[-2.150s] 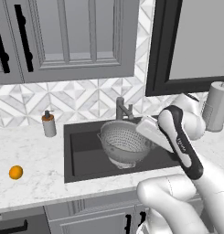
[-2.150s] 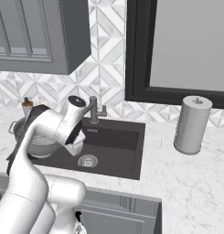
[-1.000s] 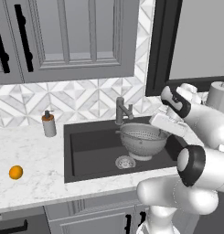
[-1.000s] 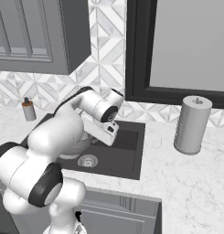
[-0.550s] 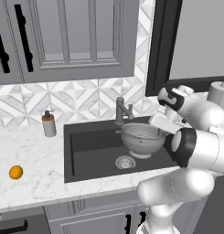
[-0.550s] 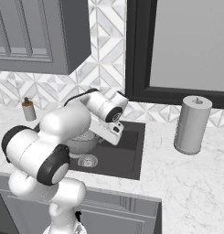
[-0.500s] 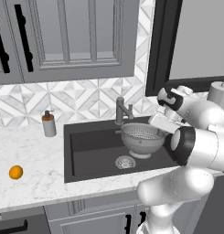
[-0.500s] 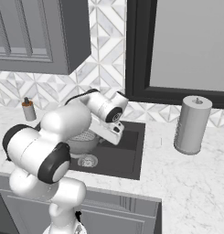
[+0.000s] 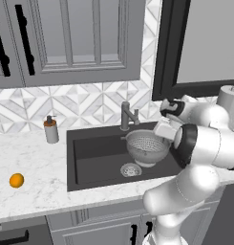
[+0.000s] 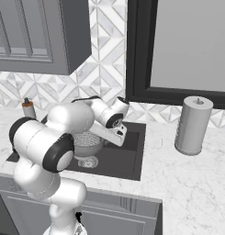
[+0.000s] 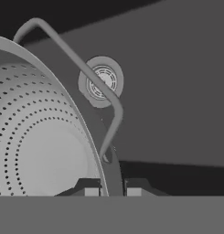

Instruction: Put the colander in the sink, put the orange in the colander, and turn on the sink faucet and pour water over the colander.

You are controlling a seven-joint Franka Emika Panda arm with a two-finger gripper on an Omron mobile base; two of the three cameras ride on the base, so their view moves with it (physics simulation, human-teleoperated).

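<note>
The colander (image 9: 146,146), a pierced silver-grey bowl, is inside the dark sink (image 9: 90,160), in its right half just past the round drain (image 9: 131,169). My gripper (image 9: 160,135) reaches in from the right and is shut on the colander's rim. In the hand view the fingertips (image 11: 91,190) sit on either side of the rim of the colander (image 11: 40,137), close to its wire handle (image 11: 111,109). I cannot tell whether the bowl touches the basin floor. The orange (image 9: 16,180) lies on the counter far to the left. The sink faucet (image 9: 126,115) stands behind the colander with no water running.
A grey soap pump bottle (image 9: 51,130) stands on the counter left of the sink. A paper towel roll (image 10: 193,125) stands on the counter right of the basin. Cabinets hang above the tiled backsplash, with a dark-framed window to the right.
Over two seconds the arm swung round and carried the colander from the basin's middle to its right half. In the last half second it has barely moved.
</note>
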